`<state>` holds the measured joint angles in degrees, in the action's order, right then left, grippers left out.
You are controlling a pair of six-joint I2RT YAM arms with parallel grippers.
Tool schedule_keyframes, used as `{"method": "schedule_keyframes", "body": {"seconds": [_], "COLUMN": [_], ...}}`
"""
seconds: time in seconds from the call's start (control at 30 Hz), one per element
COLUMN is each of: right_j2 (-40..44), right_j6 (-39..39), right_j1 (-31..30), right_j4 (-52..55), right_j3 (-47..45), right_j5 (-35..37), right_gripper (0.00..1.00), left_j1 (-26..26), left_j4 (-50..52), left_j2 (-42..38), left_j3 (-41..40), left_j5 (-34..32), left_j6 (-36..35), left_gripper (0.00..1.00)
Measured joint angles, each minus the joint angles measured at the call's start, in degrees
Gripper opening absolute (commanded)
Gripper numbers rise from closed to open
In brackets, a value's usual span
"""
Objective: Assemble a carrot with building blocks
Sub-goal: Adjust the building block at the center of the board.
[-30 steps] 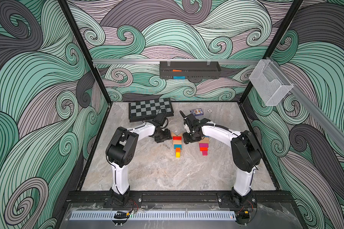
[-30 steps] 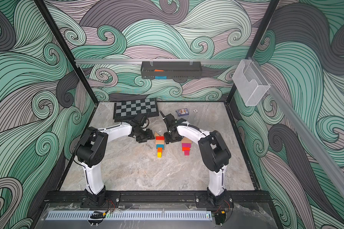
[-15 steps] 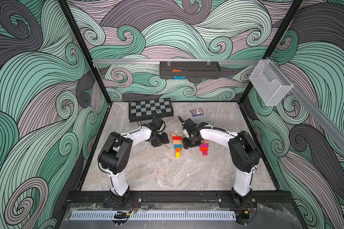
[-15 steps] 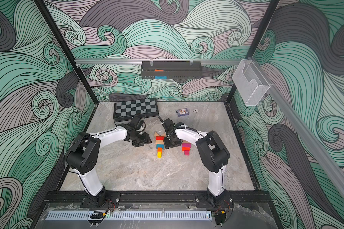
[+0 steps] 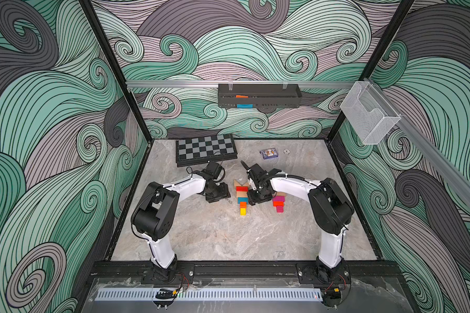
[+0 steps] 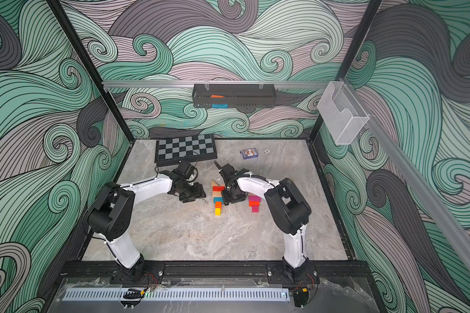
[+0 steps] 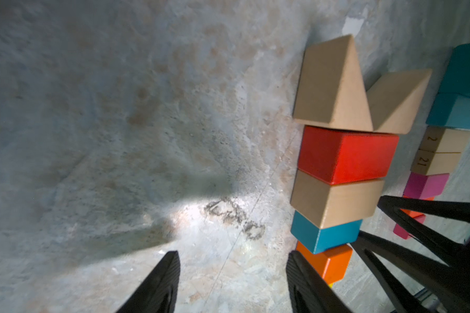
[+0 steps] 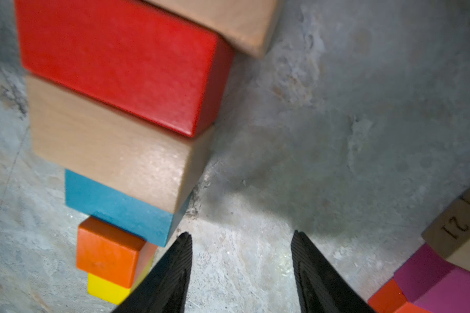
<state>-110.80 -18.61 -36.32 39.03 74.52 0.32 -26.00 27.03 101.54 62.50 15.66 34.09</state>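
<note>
The building blocks lie in a tapering row (image 5: 242, 197) on the table: two tan wedges (image 7: 334, 89) at the far end, then red (image 7: 347, 154), tan (image 7: 334, 200), teal (image 7: 323, 235), orange (image 8: 106, 252) and yellow (image 8: 103, 287). In both top views the row (image 6: 217, 199) sits between the arms. My left gripper (image 5: 219, 193) (image 7: 232, 254) stands open and empty just left of the row. My right gripper (image 5: 258, 199) (image 8: 240, 235) is open and empty close on the row's right, one finger beside the teal block. A second cluster of pink, orange and tan blocks (image 5: 278, 202) lies right of it.
A chequered board (image 5: 205, 147) lies at the back left and a small blue card box (image 5: 268, 153) at the back middle. A black shelf tray (image 5: 258, 94) hangs on the back wall and a clear holder (image 5: 369, 116) on the right rail.
Both grippers have come nearer, the right one also down, settling on either side of the block row. The left arm's elbow has swung outward. The blocks have not moved.
</note>
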Motion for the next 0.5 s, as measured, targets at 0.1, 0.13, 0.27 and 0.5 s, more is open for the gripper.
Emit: {"method": "schedule_keyframes", "body": {"seconds": [0.1, 0.13, 0.27, 0.5], "right_j2": [-0.02, -0.04, -0.20, -0.20], "right_j6": [0.00, 0.00, 0.00, -0.04], "right_j1": [0.00, 0.00, 0.00, 0.00], "right_j4": [-0.07, -0.13, -0.33, -0.31], "right_j3": [0.52, 0.76, 1.31, 1.36], "right_j5": [0.00, 0.00, -0.02, 0.17], "right_gripper": [0.60, 0.60, 0.60, 0.60], "left_j1": [0.00, 0.00, 0.00, 0.00], "left_j4": [-0.02, 0.00, 0.00, 0.00], "left_j2": [-0.22, -0.22, -0.22, -0.31], "left_j3": [0.00, 0.00, 0.00, 0.00], "left_j5": [0.00, 0.00, 0.00, 0.00], "left_j6": [0.00, 0.00, 0.00, 0.00], "left_gripper": [0.64, 0.64, 0.64, 0.64]}}
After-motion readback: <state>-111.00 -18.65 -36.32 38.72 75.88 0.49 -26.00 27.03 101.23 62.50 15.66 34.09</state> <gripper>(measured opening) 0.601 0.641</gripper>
